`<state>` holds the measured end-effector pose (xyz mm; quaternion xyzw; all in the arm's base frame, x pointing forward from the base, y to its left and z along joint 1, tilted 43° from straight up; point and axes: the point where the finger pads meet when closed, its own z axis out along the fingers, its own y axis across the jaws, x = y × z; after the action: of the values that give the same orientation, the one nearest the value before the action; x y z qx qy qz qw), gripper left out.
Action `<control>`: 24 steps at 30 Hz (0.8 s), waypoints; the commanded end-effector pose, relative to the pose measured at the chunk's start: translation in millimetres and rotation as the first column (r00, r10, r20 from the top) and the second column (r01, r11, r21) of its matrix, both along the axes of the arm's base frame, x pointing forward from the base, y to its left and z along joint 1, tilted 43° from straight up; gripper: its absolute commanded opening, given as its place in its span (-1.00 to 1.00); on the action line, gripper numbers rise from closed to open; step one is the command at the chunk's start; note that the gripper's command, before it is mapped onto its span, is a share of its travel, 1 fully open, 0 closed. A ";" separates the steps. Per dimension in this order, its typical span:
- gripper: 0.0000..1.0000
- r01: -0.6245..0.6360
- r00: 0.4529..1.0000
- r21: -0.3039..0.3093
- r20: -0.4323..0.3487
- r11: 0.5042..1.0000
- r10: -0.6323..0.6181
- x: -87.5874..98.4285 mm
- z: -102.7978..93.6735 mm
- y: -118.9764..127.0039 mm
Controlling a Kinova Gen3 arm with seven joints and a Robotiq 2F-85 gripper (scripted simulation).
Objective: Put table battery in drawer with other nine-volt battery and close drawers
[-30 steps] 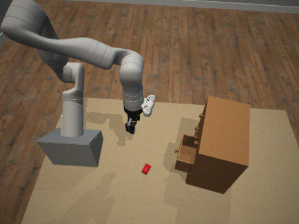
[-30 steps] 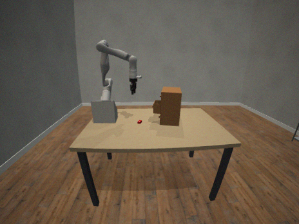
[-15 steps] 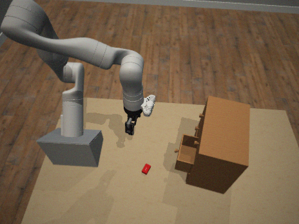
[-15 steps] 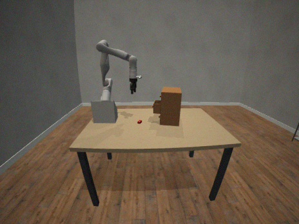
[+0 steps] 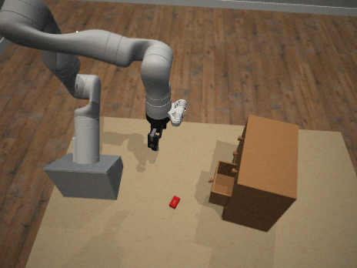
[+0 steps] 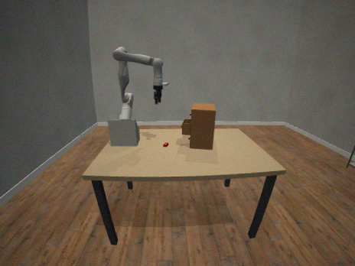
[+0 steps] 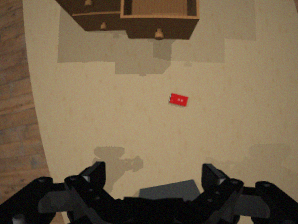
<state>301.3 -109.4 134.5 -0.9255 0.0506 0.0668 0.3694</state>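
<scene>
"Put your clock on the top view, centred on the gripper (image 5: 154, 146) (image 6: 157, 102) (image 7: 154, 172). What's nearest?"

"The gripper itself: its fingers stand wide apart, with nothing between them. It hangs well above the table (image 5: 135, 239) (image 6: 184, 164) (image 7: 100, 95)."

"And the nine-volt battery?"

"The red battery (image 5: 175, 202) (image 6: 165, 144) (image 7: 178, 100) lies on the table between five and six o'clock, well apart from the fingers. Two small pale spots show on its upper face."

"Next out?"

"At eight o'clock, the grey block (image 5: 86, 182) (image 6: 124, 133) (image 7: 170, 190) that carries the arm. At four, the pulled-out drawer (image 5: 219, 198) (image 6: 186, 128) (image 7: 145, 27); it juts from the chest's front, above the table."

"Can you see into it?"

"Only partly. A bare stretch of wooden bottom shows; the rest of its inside is hidden from me."

"What about the chest?"

"The brown chest (image 5: 269, 154) (image 6: 203, 128) stands upright at three o'clock, with its drawer side facing nine. More knobs show on that front, and I can't tell how exactly those drawers sit."

"And farthest?"

"Past the table's edge at twelve, the plank floor (image 5: 215, 58) (image 6: 180, 214) (image 7: 12, 100) runs to the wall."

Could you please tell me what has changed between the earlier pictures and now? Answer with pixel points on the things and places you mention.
The gripper (image 5: 154, 148) (image 6: 157, 102) (image 7: 153, 173) has risen higher above the table (image 5: 146, 235) (image 6: 229, 164) (image 7: 90, 100); its open fingers hold nothing. The red battery (image 5: 175, 202) (image 6: 165, 144) (image 7: 178, 100), the chest (image 5: 269, 154) (image 6: 203, 128) (image 7: 102, 10) and its pulled-out drawer (image 5: 220, 198) (image 6: 186, 127) (image 7: 175, 27) stayed where they were.
</scene>
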 end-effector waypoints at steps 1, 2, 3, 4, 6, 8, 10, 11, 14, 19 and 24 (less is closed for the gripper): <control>1.00 0.022 1.000 -0.014 0.008 1.000 -0.022 6.1 14.5 -19.7; 1.00 0.022 1.000 -0.014 0.008 1.000 -0.022 6.5 18.8 -23.8; 1.00 0.022 1.000 -0.014 0.008 1.000 -0.022 6.8 22.5 -27.3; 1.00 0.022 1.000 -0.014 0.008 1.000 -0.022 7.1 25.6 -30.2; 1.00 0.022 1.000 -0.014 0.008 1.000 -0.022 7.5 29.9 -34.2; 1.00 0.022 1.000 -0.014 0.008 1.000 -0.022 7.7 31.8 -36.0; 1.00 0.022 1.000 -0.014 0.008 1.000 -0.022 7.7 32.1 -36.2; 1.00 0.022 1.000 -0.014 0.008 1.000 -0.022 7.7 32.1 -36.2; 1.00 0.022 1.000 -0.014 0.008 1.000 -0.022 8.0 32.1 -36.2; 1.00 0.022 1.000 -0.014 0.008 1.000 -0.022 16.9 33.3 -34.1; 1.00 0.022 1.000 -0.014 0.008 1.000 -0.022 41.5 36.4 -28.4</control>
<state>329.7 -144.0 169.3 -0.9272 0.0673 0.0580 0.3640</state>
